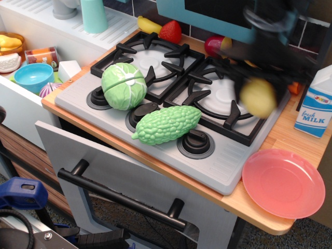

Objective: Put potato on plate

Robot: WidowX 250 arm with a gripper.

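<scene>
The yellow-tan potato point(258, 98) hangs in the air above the right burner's front right corner, blurred by motion. My gripper point(259, 83) is a dark blur reaching down from the upper right, and it is shut on the potato from above. The salmon-pink plate point(282, 182) lies empty on the wooden counter at the front right corner. It is below and to the right of the potato.
A green cabbage point(123, 85) and a green bitter gourd point(167, 124) lie on the front of the stove point(218, 155). A milk carton point(316, 101) stands just behind the plate. A banana point(149, 25) and a strawberry point(170, 31) sit at the back. A light-blue bowl point(32, 77) is at the left.
</scene>
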